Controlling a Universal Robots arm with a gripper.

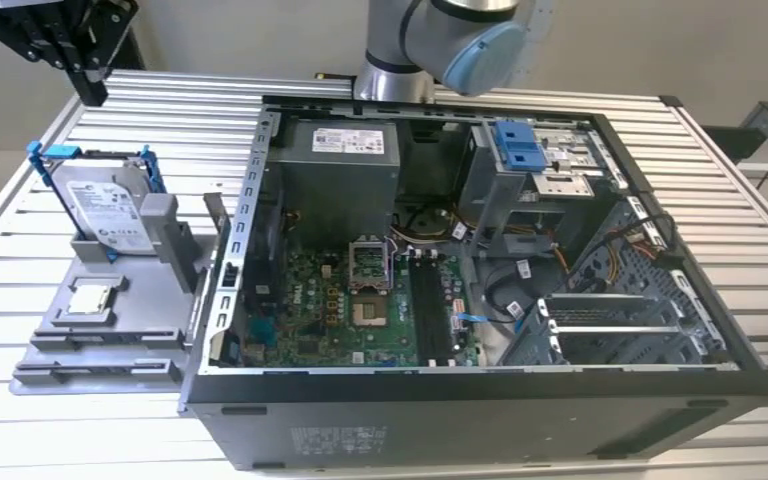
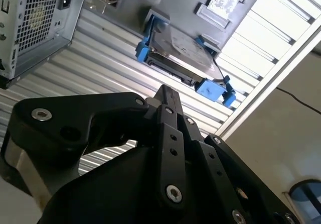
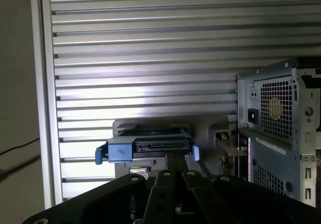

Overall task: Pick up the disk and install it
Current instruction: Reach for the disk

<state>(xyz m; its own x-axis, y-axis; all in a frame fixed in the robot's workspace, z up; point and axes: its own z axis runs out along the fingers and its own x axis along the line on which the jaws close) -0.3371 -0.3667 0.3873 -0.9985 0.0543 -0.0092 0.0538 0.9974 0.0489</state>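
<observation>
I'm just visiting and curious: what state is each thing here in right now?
Disk: propped upright in the grey stand, not yet in the computer.
Gripper: near the disk, not touching it.
Computer case: on its side, cover off, insides exposed.
Processor chip: flat on the stand's tray.

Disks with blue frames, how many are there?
1. The disk leans in the grey stand at the exterior view's left, beside the open computer case. Others may hide inside the case.
</observation>
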